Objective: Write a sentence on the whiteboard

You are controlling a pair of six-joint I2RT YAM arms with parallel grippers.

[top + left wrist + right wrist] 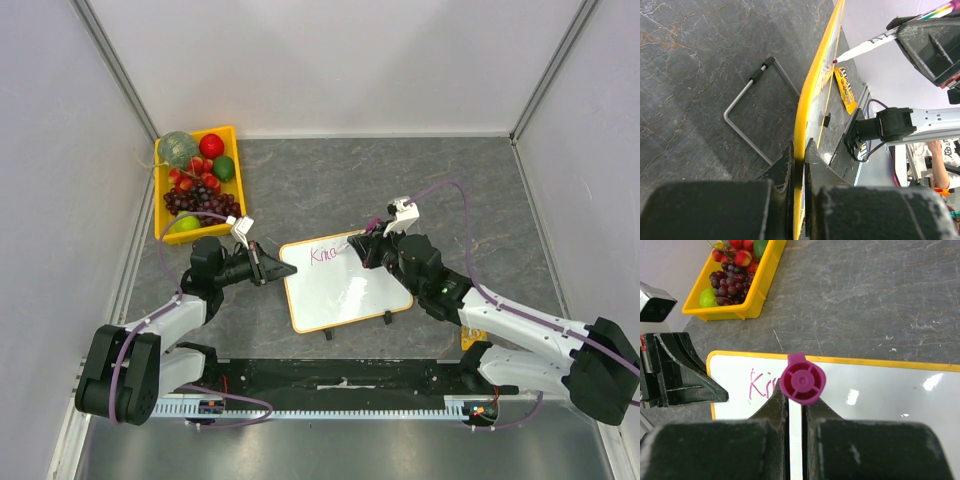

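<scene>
Black fingers of the left gripper fill the bottom of the left wrist view. Its jaws are pinched nearly together on the thin orange-tan frame of the whiteboard, so only the edge of the board passes between them. From overhead, this left gripper grips the board's left short edge near its far corner.

The right gripper has its jaws narrowed on a marker, whose round magenta end points up at the wrist camera. In the left wrist view the marker shows a white barrel, and its dark pink tip meets the writing face. Overhead, the right gripper hangs over the far right corner of the board.

The whiteboard stands in the middle of the table, turned at a slant, with two small black clips on its near long edge. The sentence is only begun. Pink letters reading about "Kina" sit along the far edge, left of centre, and the marker tip is just after them.

The table is dark grey stone-patterned sheet, enclosed by plain white wall panels. A yellow tray in the far left corner holds grapes, strawberries, a red apple and a green melon. A bent wire stand with black sleeves props the board up from behind. A yellow snack packet lies near the right arm's base.
</scene>
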